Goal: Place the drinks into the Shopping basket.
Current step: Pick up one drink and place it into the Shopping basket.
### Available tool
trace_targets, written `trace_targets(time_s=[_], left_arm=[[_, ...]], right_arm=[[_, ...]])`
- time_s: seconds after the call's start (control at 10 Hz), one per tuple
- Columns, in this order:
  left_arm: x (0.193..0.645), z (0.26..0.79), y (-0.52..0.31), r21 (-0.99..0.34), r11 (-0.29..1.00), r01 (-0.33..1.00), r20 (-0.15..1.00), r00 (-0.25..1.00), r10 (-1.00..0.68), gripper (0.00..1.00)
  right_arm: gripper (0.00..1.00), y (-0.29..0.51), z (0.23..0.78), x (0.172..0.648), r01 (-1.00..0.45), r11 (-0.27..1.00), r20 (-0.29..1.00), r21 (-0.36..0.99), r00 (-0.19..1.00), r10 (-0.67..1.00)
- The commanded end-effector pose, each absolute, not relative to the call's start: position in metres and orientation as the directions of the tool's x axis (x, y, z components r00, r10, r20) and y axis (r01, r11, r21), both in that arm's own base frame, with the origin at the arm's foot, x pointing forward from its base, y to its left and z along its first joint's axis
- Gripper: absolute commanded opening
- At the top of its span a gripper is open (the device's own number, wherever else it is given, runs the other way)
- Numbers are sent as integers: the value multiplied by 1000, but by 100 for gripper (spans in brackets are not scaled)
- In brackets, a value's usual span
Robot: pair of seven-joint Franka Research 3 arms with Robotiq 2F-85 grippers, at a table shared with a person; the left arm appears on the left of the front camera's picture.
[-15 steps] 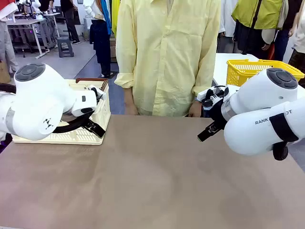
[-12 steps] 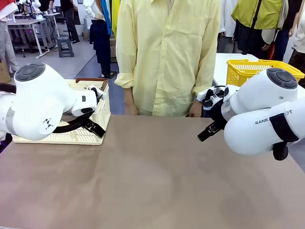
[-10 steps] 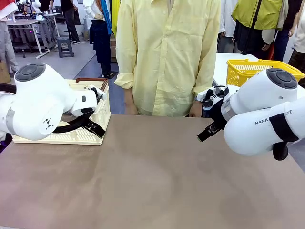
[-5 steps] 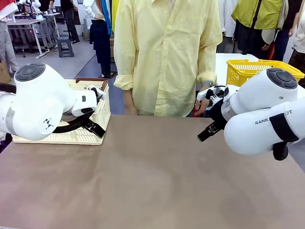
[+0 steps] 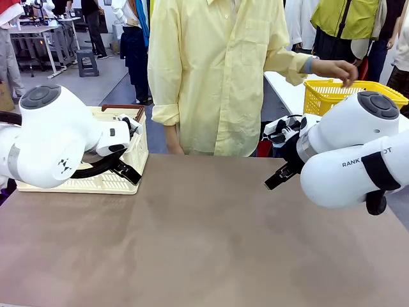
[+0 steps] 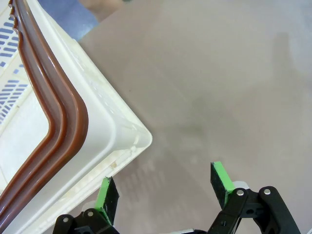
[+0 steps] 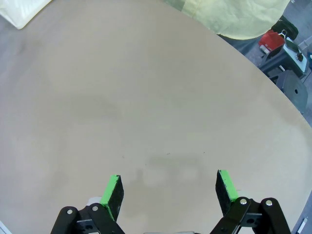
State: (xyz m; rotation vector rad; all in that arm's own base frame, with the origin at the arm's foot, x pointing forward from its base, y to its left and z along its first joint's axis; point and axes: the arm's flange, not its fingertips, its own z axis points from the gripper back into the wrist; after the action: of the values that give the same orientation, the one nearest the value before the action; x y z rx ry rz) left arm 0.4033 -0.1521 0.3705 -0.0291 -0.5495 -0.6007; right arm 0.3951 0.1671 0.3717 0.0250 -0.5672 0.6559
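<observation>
left arm (image 5: 51, 137): white, grey cap | right arm (image 5: 351, 160): white, black lettering | left gripper (image 6: 163, 184): black, green pads | person (image 5: 217, 70): pale-yellow shirt

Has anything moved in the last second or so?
The person's hand rose from the far edge of the table and reached toward the yellow basket. Both arms stayed put, left gripper and right gripper open and empty; the Shopping basket did not move.

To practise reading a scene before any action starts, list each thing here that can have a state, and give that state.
left gripper: open, empty.
right gripper: open, empty.
Shopping basket: upright on the table, handles folded down.
person's hand: stretched out over the rim of the yellow basket.
</observation>
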Motion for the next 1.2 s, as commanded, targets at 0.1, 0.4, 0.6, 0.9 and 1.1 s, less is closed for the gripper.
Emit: trace_targets(time_s=[0.1, 0.4, 0.6, 0.9, 1.1], left_arm=[[403, 371, -152, 130, 829, 544, 499, 687, -529, 100], [355, 416, -138, -319, 807, 497, 243, 866, -437, 100], [327, 452, -96, -601, 607, 520, 289, 849, -441, 100], [287, 495, 50, -744, 408, 529, 478, 848, -227, 100], [283, 466, 148, -849, 315, 424, 461, 886, 50, 100]], right_arm=[[100, 167, 372, 395, -583, 798, 506, -153, 647, 570], [100, 143, 403, 361, -396, 866, 271, 306, 908, 319], [100, 96, 439, 335, -287, 763, 247, 579, 954, 171], [100, -38, 481, 275, -270, 507, 367, 819, 925, -101], [100, -103, 450, 247, -190, 398, 327, 898, 892, -313]])
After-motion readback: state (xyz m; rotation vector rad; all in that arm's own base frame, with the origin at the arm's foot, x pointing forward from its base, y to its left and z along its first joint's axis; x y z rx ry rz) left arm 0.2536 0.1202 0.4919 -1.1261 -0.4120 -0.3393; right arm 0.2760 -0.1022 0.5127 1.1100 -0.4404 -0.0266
